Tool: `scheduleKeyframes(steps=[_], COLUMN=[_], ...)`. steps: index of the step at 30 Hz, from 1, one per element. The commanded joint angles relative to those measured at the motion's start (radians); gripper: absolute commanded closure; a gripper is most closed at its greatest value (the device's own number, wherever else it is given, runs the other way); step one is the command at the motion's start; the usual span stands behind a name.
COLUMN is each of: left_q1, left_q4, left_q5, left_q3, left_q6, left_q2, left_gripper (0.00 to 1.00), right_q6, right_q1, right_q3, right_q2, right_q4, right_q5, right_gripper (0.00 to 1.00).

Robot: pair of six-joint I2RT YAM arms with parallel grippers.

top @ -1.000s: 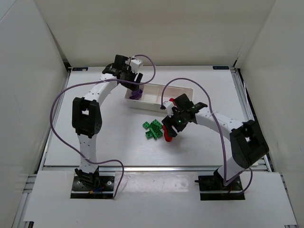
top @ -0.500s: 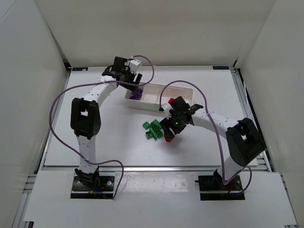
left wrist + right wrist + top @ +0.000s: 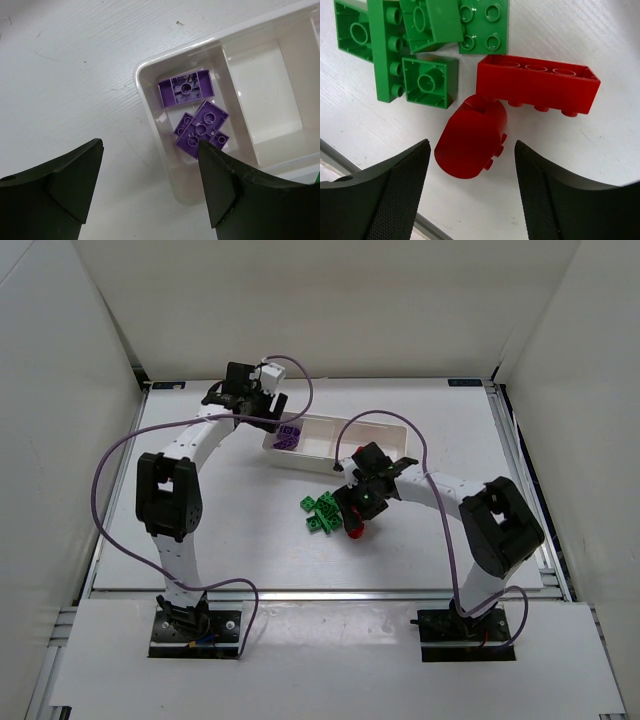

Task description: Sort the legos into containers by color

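Note:
Purple legos [image 3: 202, 131] lie in the end compartment of the white tray [image 3: 150, 105], seen from above as a purple heap [image 3: 289, 436]. My left gripper [image 3: 150, 146] hangs open and empty above that end of the tray [image 3: 322, 422]; from overhead it [image 3: 262, 403] sits just left of the tray. My right gripper [image 3: 471, 145] is open low over a rounded red lego [image 3: 470, 131], one finger on each side, not touching. A long red lego [image 3: 537, 89] lies beside it, and green legos [image 3: 422, 47] are clustered just beyond. Overhead, this gripper [image 3: 357, 516] is over the red pieces [image 3: 352, 531], next to the green pile [image 3: 321, 511].
The tray's middle compartment [image 3: 260, 85] shows only white floor. White walls enclose the table on three sides. Purple cables loop over both arms, one arching above the tray [image 3: 372, 416]. A metal rail [image 3: 300, 592] runs along the near edge.
My left gripper opened wider and drew back up and left from the tray, leaving the purple legos inside. My right gripper shifted slightly left over the red legos, still open.

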Motion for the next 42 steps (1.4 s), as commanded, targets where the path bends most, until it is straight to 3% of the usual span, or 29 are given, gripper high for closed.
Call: scheduleKeyframes(steps=[1, 6, 8, 9, 12, 16, 23, 26, 35, 42], left_q1=[0.002, 0.002, 0.002, 0.0, 0.002, -0.003, -0.033, -0.046, -0.049, -0.067], left_q4=[0.022, 0.039, 0.051, 0.054, 0.063, 0.069, 0.051, -0.019, -0.144, -0.213], left_q5=[-0.015, -0.021, -0.021, -0.018, -0.015, -0.003, 0.031, 0.121, 0.518, 0.526], left_q3=[-0.016, -0.034, -0.056, -0.06, -0.088, -0.105, -0.109, -0.085, -0.116, -0.143], left_q6=[-0.005, -0.005, -0.009, -0.012, -0.009, -0.014, -0.015, -0.026, 0.009, 0.037], left_q2=[-0.083, -0.094, -0.105, -0.111, -0.122, -0.142, -0.178, -0.186, -0.286, -0.326], left_gripper=[0.13, 0.13, 0.13, 0.13, 0.13, 0.13, 0.11, 0.01, 0.01, 0.01], right_q6=[0.036, 0.027, 0.015, 0.015, -0.054, -0.128, -0.303, -0.309, -0.258, -0.255], right_q1=[-0.001, -0.001, -0.001, -0.001, 0.005, 0.054, 0.054, 0.004, -0.277, -0.349], right_q3=[0.028, 0.031, 0.033, 0.033, 0.033, -0.036, -0.081, -0.016, 0.244, 0.412], right_q2=[0.023, 0.057, 0.061, 0.061, 0.048, -0.063, -0.34, -0.387, -0.172, 0.08], right_q4=[0.039, 0.049, 0.052, 0.049, 0.038, 0.053, 0.033, 0.006, 0.039, 0.061], right_q5=[-0.001, 0.04, 0.063, 0.065, 0.036, 0.028, 0.054, 0.074, 0.032, -0.024], right_gripper=[0.28, 0.33, 0.47, 0.61, 0.81, 0.95, 0.97, 0.97, 0.98, 0.98])
